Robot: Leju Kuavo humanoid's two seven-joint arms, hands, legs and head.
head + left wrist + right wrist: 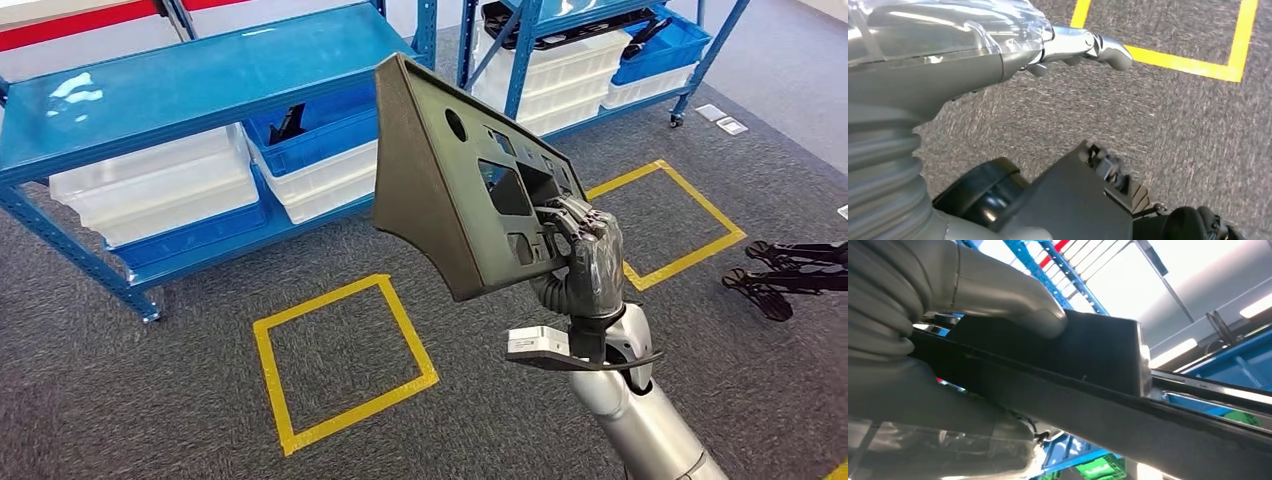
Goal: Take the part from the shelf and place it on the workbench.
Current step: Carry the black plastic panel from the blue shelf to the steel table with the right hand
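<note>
Right hand (590, 262) is clamped on the dark panel part (460, 175), fingers wrapped over the lower edge near the cut-outs, so the panel stands tilted in the air, clear of the shelf (190, 85) behind it. Holding it by that edge keeps the broad face turned toward the head camera and its long upper corner away from the blue frame. In the right wrist view the thick thumb (1008, 300) presses across the part's dark surface, which looks like a firm pinch rather than a loose hook. Left hand (1088, 45) hangs low over the grey carpet with nothing in it, fingers loosely extended. Below the part lie yellow taped squares (340, 365) on the floor. White and blue bins (300, 150) sit on the shelf's lower tier. No table is visible, so I judge the carry is only begun.
</note>
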